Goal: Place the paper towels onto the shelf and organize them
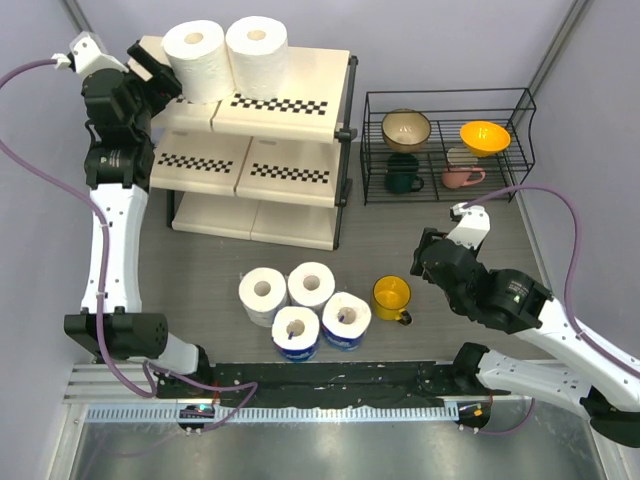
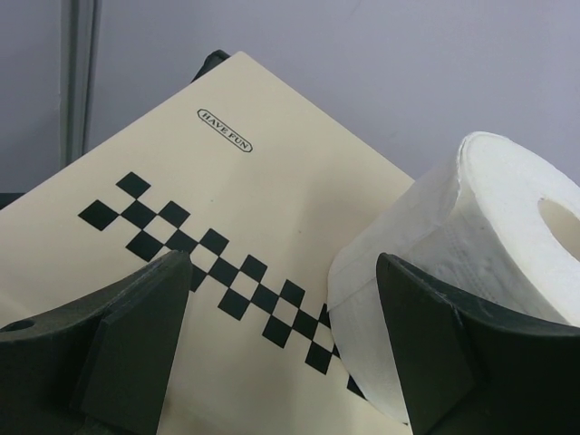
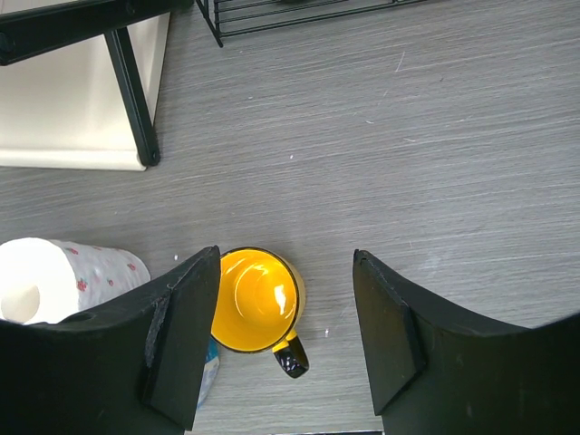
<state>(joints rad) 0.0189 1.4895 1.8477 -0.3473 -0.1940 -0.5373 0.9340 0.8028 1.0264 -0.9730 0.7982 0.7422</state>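
Worktop point(image 1: 200, 270) paper towels point(image 1: 322, 292) stand upright left of the nearer, spread right claw point(image 3: 285, 261); left claw point(image 2: 283, 267) spread at shelf point(image 1: 290, 105).

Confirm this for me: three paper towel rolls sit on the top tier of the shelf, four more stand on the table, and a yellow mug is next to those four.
Not quite. The top external view shows only two on the top tier of the shelf, a left roll and a right roll, not three. The rest holds: four rolls stand on the table, with a yellow mug next to them.
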